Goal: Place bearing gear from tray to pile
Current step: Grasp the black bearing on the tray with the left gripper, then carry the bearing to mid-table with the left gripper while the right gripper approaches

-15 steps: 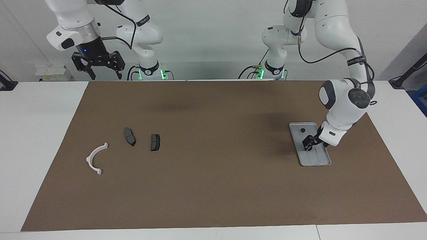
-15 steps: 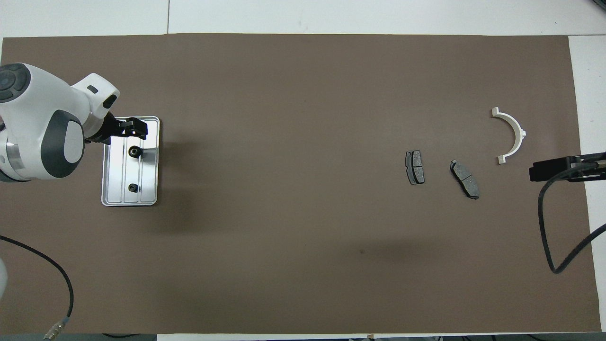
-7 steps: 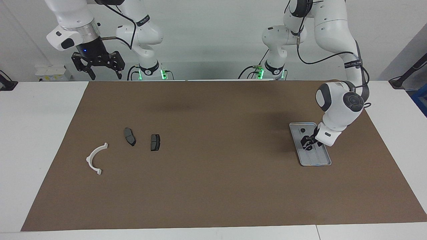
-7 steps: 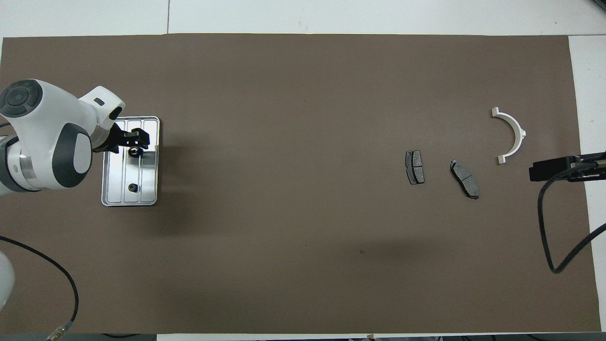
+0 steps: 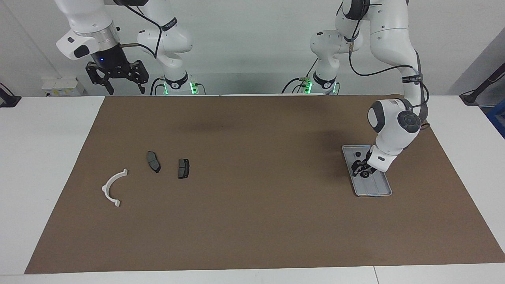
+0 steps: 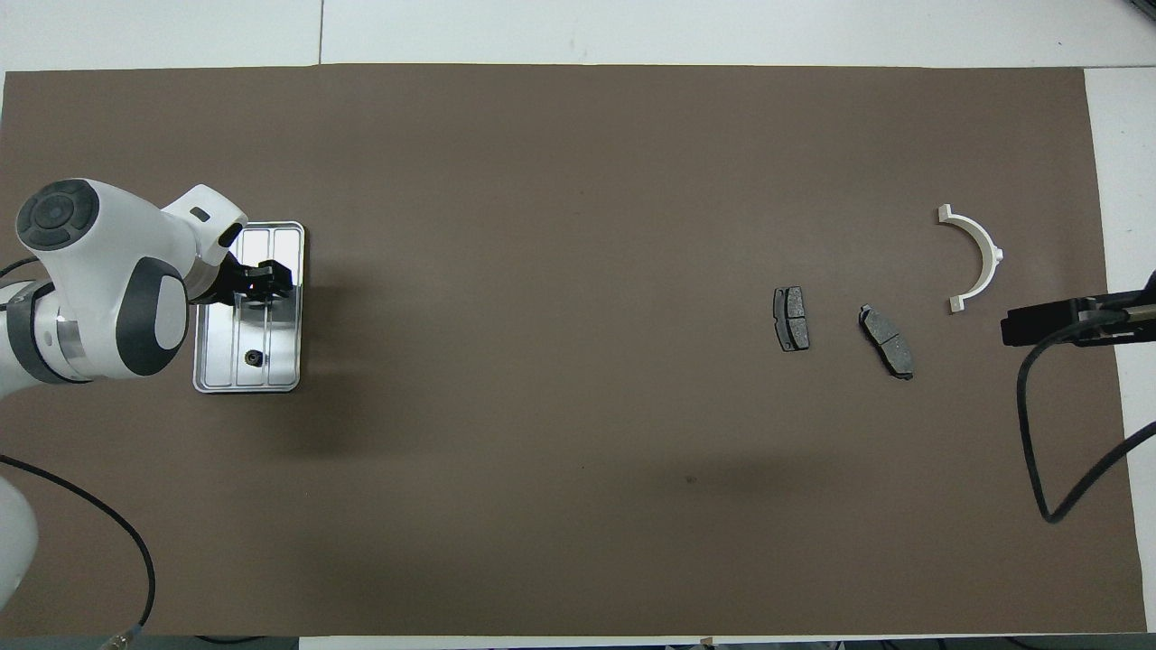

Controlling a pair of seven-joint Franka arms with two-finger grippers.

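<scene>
1. The left gripper (image 5: 363, 170) (image 6: 267, 275) is down low in the tray, and its fingers are still mostly open at a small, dark, round bearing gear (image 5: 366, 174). They are only partly closed and do not hold the part yet. Whether the gear is clear of the tray floor cannot be told.
2. The left arm reaches in from the robots' end. Its white wrist slants down over the tray edge that faces the left arm's end of the table.
3. The tray (image 5: 375, 193) (image 6: 246, 386) is silver-grey metal and rectangular, with rounded corners, a raised rim and ridges along its length. It lies on the brown mat (image 5: 252, 221) toward the left arm's end, with its long side running away from the robots.
4. A second bearing gear (image 5: 358, 154) (image 6: 254, 358), also small and dark, lies in the tray's end nearer to the robots, apart from the gripper.
5. The pile lies well apart, toward the right arm's end. It holds two dark grey brake pads (image 5: 153, 161) (image 5: 183, 168) side by side and not touching. A white half-ring bracket (image 5: 105, 188) (image 6: 993, 253) lies a little farther from the robots than the pads.
6. The right gripper (image 5: 123, 85) waits raised over the right arm's end of the table, with its fingers spread wide and nothing in them.
</scene>
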